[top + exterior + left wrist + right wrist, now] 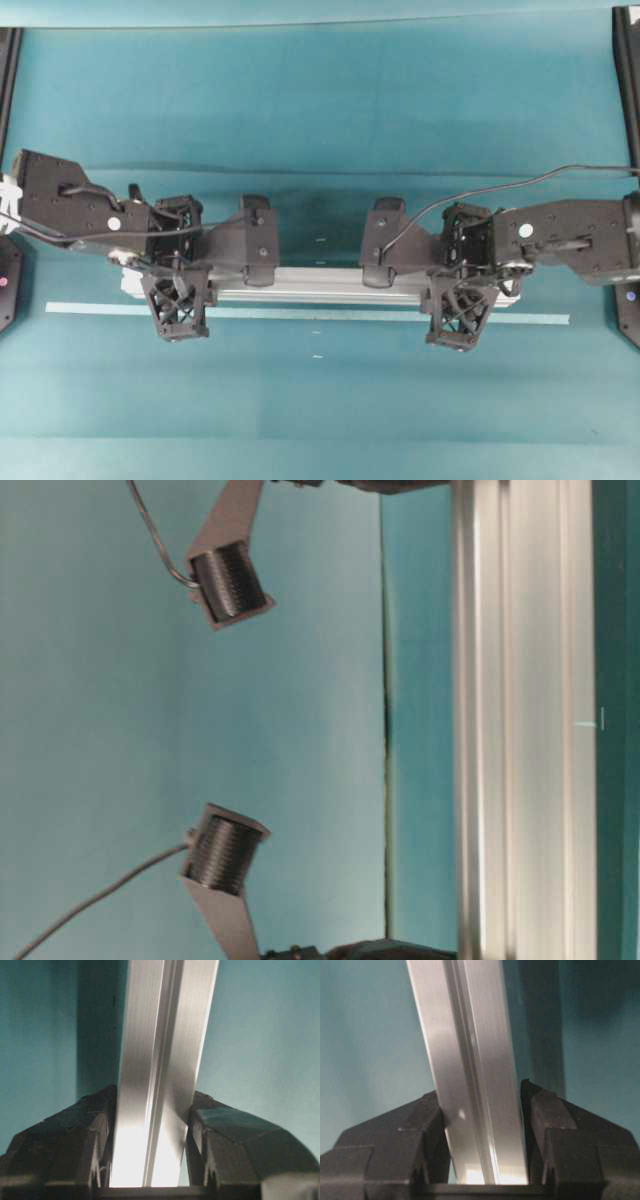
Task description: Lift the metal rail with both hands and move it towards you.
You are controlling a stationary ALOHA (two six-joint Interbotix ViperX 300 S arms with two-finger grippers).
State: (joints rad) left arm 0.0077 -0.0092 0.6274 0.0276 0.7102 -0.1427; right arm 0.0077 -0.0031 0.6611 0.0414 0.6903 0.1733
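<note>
item: long silver grooved aluminium rail, lying just behind the thin pale tape strip on the teal surface. left hand and right hand each clamp it. grasp done; lift status unclear, pull toward viewer remaining.

Even, soft light; glare on the metal rail, wrist views slightly blurred.

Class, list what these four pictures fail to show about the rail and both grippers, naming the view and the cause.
- Overhead: the metal rail is partly hidden under the left gripper and right gripper bodies.
- Table-level: the rail runs off the top and bottom edges.
- Both wrist views: the rail leaves the top edge; its underside is unseen.
</note>
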